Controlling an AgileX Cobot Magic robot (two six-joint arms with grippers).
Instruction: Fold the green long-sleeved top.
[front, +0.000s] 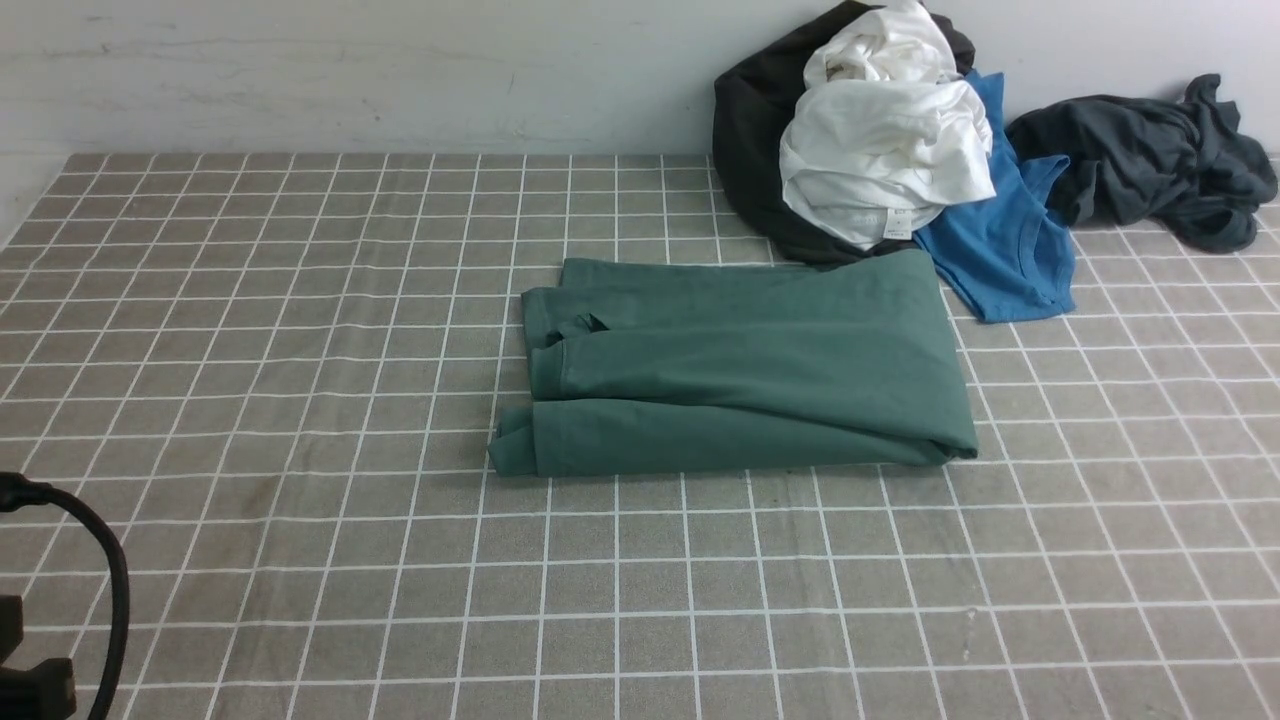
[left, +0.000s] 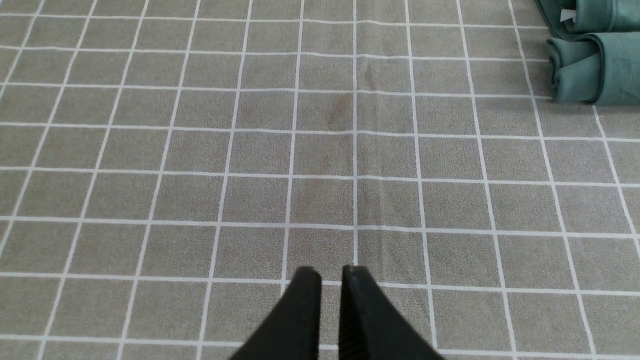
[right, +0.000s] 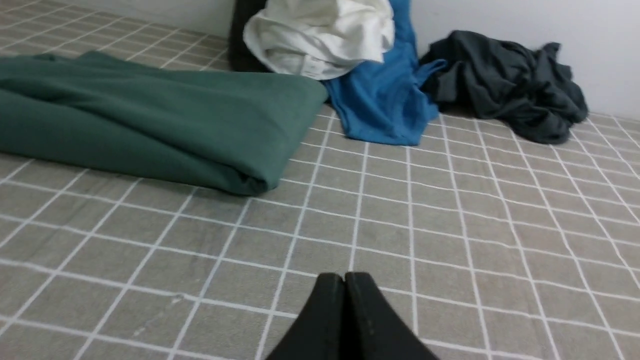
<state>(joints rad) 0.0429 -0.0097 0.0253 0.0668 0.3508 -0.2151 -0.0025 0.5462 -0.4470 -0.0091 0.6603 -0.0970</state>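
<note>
The green long-sleeved top (front: 740, 370) lies folded into a flat rectangle in the middle of the checked tablecloth, its rolled edges on the left. In the left wrist view only a folded corner of the top (left: 595, 65) shows, far from my left gripper (left: 331, 274). That gripper's black fingers stand almost together with a thin slit and nothing between them, above bare cloth. The right wrist view has the top (right: 150, 115) ahead and to one side of my right gripper (right: 345, 276). Its tips are pressed together and hold nothing.
A heap of clothes sits at the back right against the wall: a black garment (front: 750, 130), a white one (front: 885, 150), a bright blue shirt (front: 1010, 250) and a dark grey garment (front: 1150, 160). A black cable of my left arm (front: 100, 560) shows at the bottom left.
</note>
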